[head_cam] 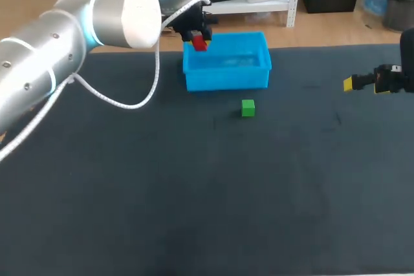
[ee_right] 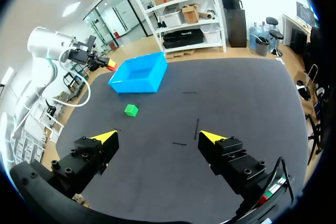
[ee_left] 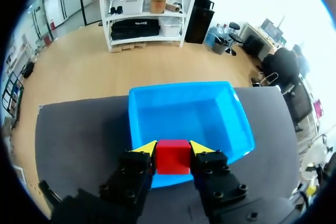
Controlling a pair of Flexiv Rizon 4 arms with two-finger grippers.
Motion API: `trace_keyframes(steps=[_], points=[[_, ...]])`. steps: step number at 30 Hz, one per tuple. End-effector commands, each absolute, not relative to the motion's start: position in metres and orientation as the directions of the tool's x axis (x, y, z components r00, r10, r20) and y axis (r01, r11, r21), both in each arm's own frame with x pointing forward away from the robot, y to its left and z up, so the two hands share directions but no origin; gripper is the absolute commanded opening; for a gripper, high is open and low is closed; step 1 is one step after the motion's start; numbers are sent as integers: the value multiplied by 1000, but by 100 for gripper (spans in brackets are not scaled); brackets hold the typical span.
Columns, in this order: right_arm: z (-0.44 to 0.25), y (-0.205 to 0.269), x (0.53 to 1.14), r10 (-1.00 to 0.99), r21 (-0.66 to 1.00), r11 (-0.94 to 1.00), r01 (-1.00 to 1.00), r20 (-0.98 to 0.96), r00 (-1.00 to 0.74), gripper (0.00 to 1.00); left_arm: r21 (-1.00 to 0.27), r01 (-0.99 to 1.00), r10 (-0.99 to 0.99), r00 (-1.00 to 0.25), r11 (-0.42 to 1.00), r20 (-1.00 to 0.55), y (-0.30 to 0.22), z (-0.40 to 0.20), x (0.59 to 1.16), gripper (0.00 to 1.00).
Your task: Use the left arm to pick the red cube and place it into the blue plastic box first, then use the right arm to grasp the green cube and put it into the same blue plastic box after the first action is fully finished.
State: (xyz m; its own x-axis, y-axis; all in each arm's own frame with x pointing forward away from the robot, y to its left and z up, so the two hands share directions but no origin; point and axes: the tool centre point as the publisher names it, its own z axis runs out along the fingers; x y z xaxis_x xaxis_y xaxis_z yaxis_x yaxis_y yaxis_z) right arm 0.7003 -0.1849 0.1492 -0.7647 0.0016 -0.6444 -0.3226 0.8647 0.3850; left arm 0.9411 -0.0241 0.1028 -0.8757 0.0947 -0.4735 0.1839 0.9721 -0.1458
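My left gripper (ee_left: 172, 150) is shut on the red cube (ee_left: 172, 157), its yellow tips pressing both sides. It hangs over the near left edge of the blue plastic box (ee_left: 189, 114), whose inside shows nothing in it. In the head view the red cube (head_cam: 199, 44) sits above the blue box's (head_cam: 228, 69) left rim. The green cube (head_cam: 248, 108) rests on the dark table just in front of the box. My right gripper (ee_right: 160, 140) stands open at the table's right side, far from the green cube (ee_right: 131, 110). In the head view the right gripper (head_cam: 362, 83) holds nothing.
The dark table mat (head_cam: 194, 192) stretches wide in front of the box and cube. My left arm (head_cam: 65, 37) crosses the table's far left corner, with a white cable (head_cam: 129, 98) looping down beside it.
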Motion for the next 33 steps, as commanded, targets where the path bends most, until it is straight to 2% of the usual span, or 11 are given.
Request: trace_keyframes(steps=[1,10,28,29,30,31,33], points=[[149,-185,700,0,385,864,-324,-643,-765,100,-143,172,101,-909,975,-405,-30,90,965,0],[149,-185,700,0,385,864,-324,-643,-765,100,-144,144,87,-936,979,-341,-32,61,970,0],[149,-185,700,0,385,864,-324,-643,-765,100,-121,137,105,-965,983,-239,-43,51,967,0],[149,-185,700,0,385,864,-324,-643,-765,100,-116,135,106,-968,984,-229,-43,51,966,14],[149,-185,700,0,385,864,-324,-643,-765,100,-114,137,109,-969,984,-223,-43,51,966,46],[149,-185,700,0,385,864,-324,-643,-765,100,-109,148,121,-968,983,-221,-44,50,965,99],[149,-185,700,0,385,864,-324,-643,-765,100,-104,146,120,-968,984,-220,-45,51,964,100]])
